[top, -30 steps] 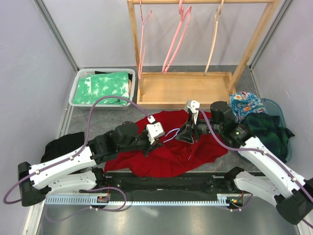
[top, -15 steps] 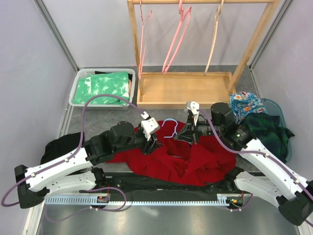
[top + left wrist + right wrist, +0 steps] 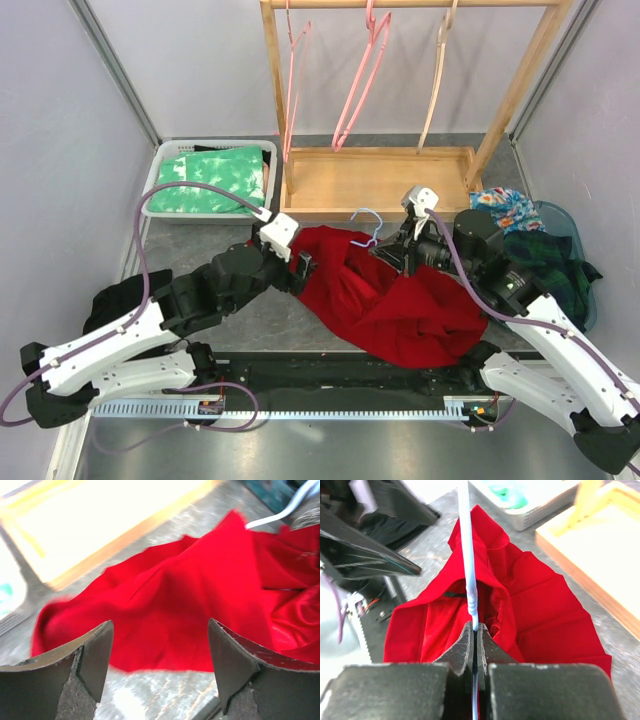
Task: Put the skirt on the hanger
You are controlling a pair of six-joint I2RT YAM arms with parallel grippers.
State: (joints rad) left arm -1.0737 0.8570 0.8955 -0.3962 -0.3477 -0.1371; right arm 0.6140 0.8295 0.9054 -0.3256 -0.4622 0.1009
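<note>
Right end effector [image 3: 476, 630] is clamped tight on the thin light-blue wire hanger [image 3: 468, 555], whose hook sticks out ahead of its tips. The crumpled red fabric skirt [image 3: 400, 300] is bunched round the hanger just in front of that end effector, w/ the rest hanging above the grey worktop [image 3: 200, 250] btwn both arms. Left end effector [image 3: 160, 630] gapes wide, nothing in it; skirt lies just ahead of its tips.
</note>
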